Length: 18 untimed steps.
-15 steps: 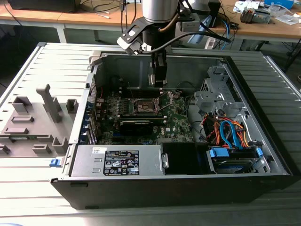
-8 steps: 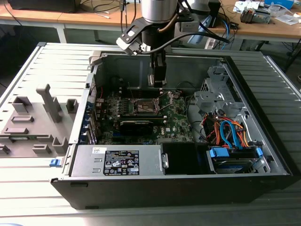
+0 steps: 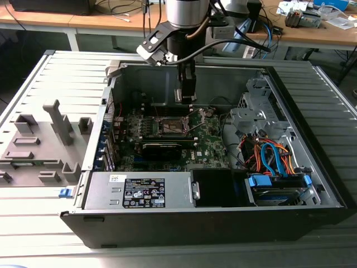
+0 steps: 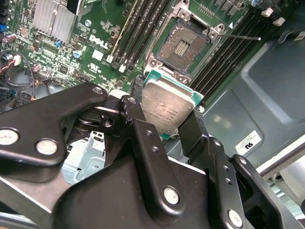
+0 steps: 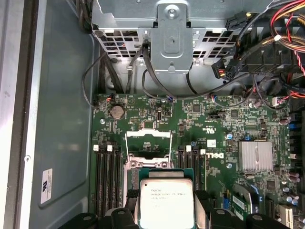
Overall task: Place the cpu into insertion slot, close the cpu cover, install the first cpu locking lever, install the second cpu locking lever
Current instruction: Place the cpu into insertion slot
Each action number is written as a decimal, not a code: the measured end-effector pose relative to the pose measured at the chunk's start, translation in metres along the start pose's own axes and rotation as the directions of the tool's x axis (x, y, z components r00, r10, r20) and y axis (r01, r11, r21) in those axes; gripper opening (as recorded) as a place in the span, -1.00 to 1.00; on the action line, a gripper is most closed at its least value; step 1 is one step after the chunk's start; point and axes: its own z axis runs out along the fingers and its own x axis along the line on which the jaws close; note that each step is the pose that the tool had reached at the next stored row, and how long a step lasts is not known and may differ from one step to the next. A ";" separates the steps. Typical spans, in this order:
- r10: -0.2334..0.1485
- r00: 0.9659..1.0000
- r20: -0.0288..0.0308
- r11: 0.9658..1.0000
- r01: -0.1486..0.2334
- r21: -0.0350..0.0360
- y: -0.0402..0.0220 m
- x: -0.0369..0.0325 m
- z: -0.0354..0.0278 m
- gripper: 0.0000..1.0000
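We have the cpu (image 4: 167,107) pinched by two opposite edges between the narrowed fingers (image 4: 190,131) of the gripper (image 3: 186,92). Its metal lid faces the wrist cameras, and it is held in the air above the board, not yet seated. We judge it light, stiff and thin, with a smooth lid that could slide and an underside that tolerates no scraping, so the green edges are the right hold, as now. The slot (image 4: 185,46) lies open and bare just beyond it, and its cover (image 5: 147,135) seems raised. In the exterior view the gripper hangs at about one o'clock from the slot, with the drive cage (image 3: 251,111) at three and the power supply (image 3: 139,191) at six.
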 end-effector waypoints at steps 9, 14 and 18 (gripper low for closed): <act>0.000 1.000 0.000 1.000 0.000 0.000 -0.0015 0.0000 0.0012 0.09; 0.000 1.000 0.000 1.000 0.000 0.000 -0.0048 0.0000 0.0067 0.09; 0.000 1.000 0.000 1.000 0.000 0.000 -0.0053 0.0000 0.0079 0.09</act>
